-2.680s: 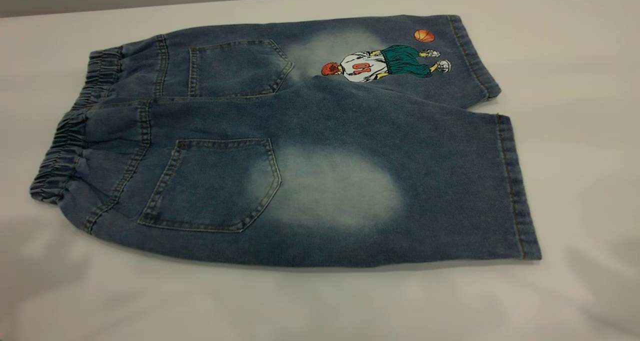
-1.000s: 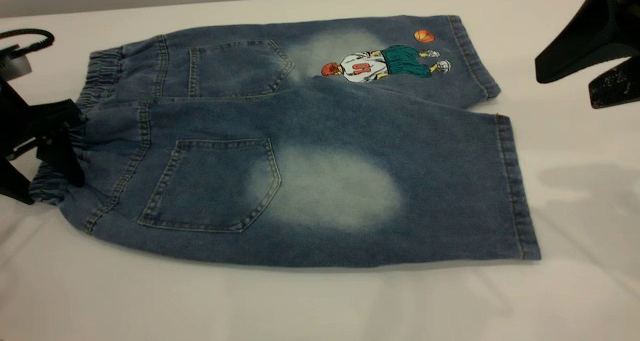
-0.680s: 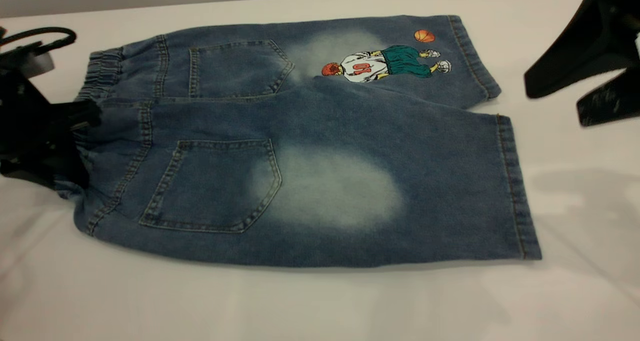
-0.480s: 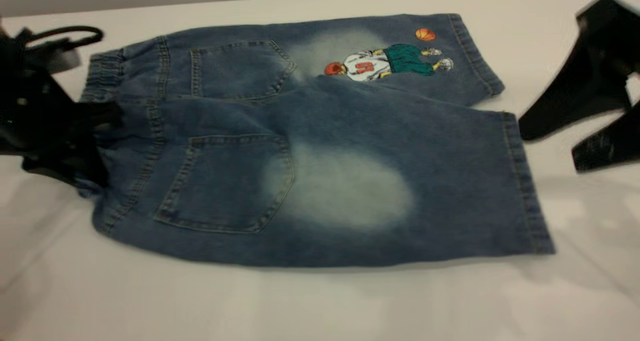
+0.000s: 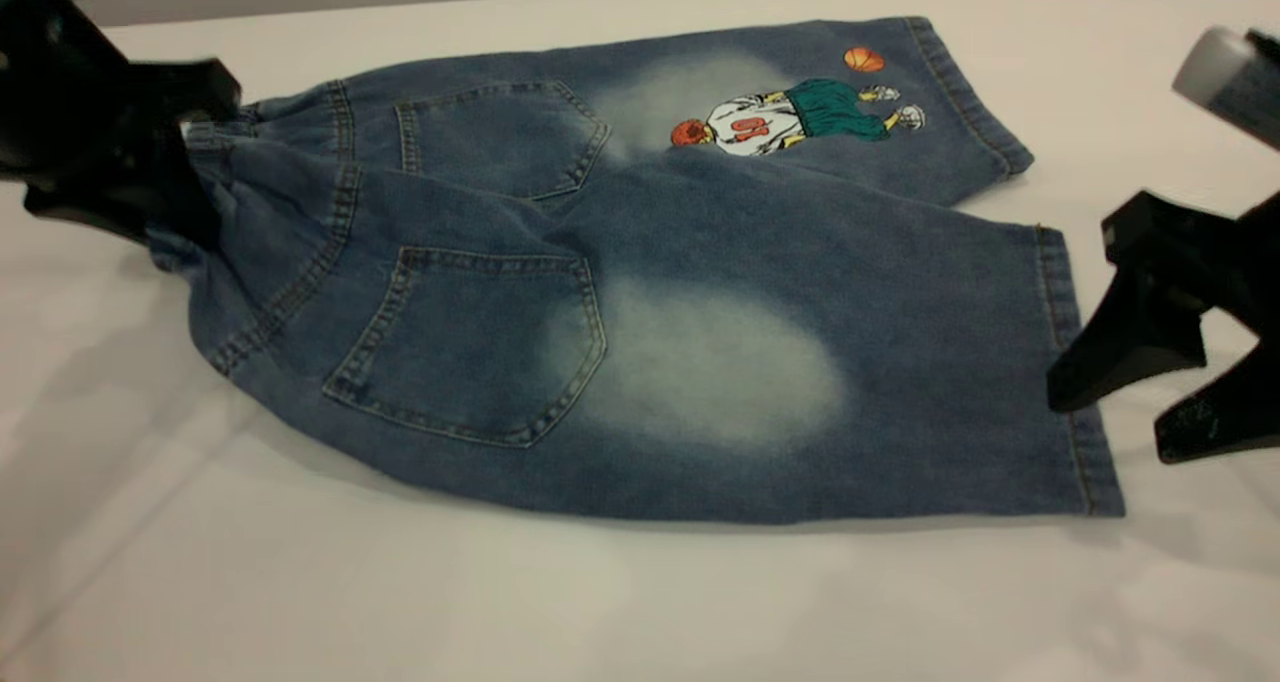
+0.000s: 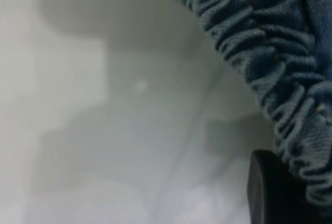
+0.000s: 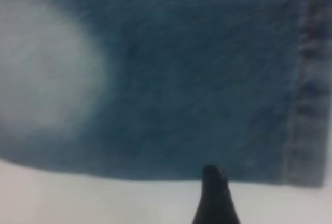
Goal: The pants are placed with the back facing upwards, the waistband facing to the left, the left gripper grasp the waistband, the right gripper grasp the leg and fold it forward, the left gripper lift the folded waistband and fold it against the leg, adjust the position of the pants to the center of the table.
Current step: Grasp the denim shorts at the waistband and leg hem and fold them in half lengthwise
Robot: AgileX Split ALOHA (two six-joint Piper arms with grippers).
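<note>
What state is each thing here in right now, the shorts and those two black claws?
pants: back side up, not yet folded, waistband end lifted off the table.
waistband: bunched, gripped by the left claw.
left claw: shut on the waistband, raised.
right claw: open, at the hem of the leg, not gripping.
leg: flat on the table.
table: bare white around the pants.

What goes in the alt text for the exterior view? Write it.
The left gripper grips the waistband of the pants, lifting it off the table. The right gripper, open, reaches the hem of the leg with the pale patch.
</note>
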